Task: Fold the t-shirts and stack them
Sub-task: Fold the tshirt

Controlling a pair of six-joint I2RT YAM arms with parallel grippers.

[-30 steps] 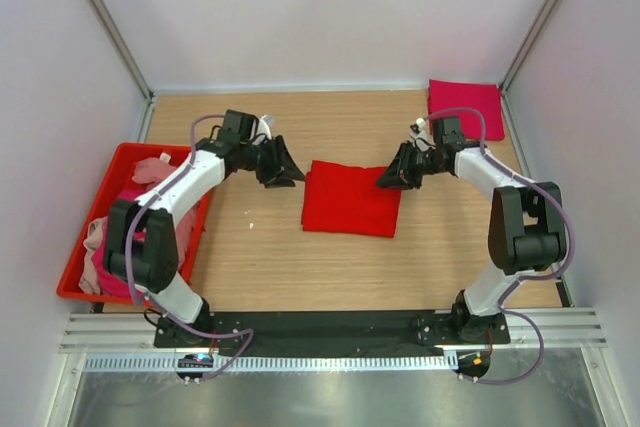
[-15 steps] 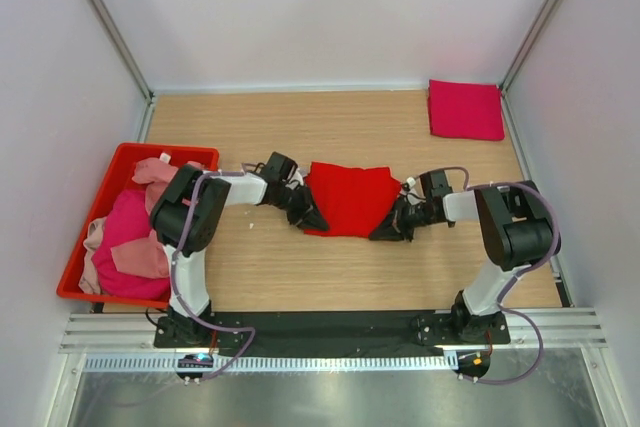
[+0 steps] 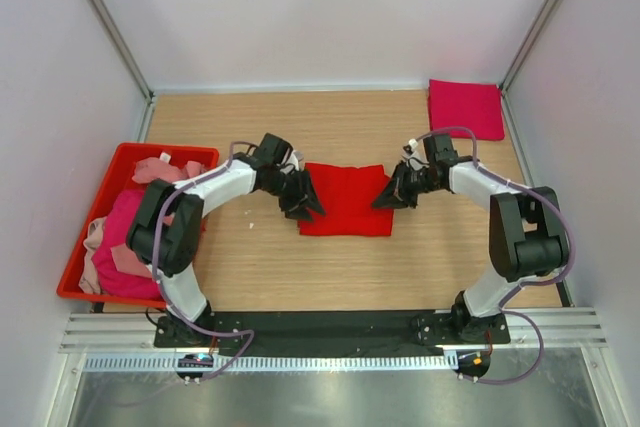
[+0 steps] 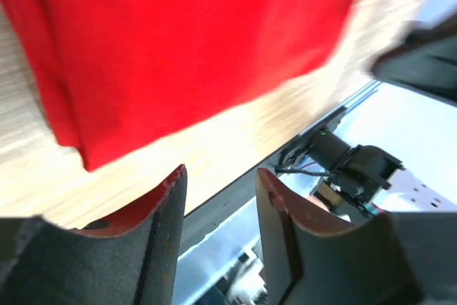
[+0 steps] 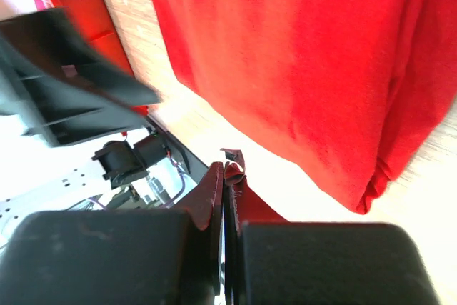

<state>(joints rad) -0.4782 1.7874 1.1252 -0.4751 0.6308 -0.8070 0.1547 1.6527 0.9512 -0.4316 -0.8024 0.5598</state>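
Red t-shirt (image 3: 345,199) lies folded between my spread left gripper (image 3: 304,207) and my right gripper (image 3: 386,197), pressed together, empty; magenta t-shirt (image 3: 465,109) folded beyond it; I judge stacking and binned shirts (image 3: 125,242) remain

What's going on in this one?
Two arms are working on a bright red t-shirt, which lies folded into a rough rectangle in the middle of the table. The left claw is open at its left edge and the right claw is shut at its right edge; neither grips cloth. One folded magenta shirt lies in the far right corner. More pink and magenta shirts sit crumpled in the red bin on the left.
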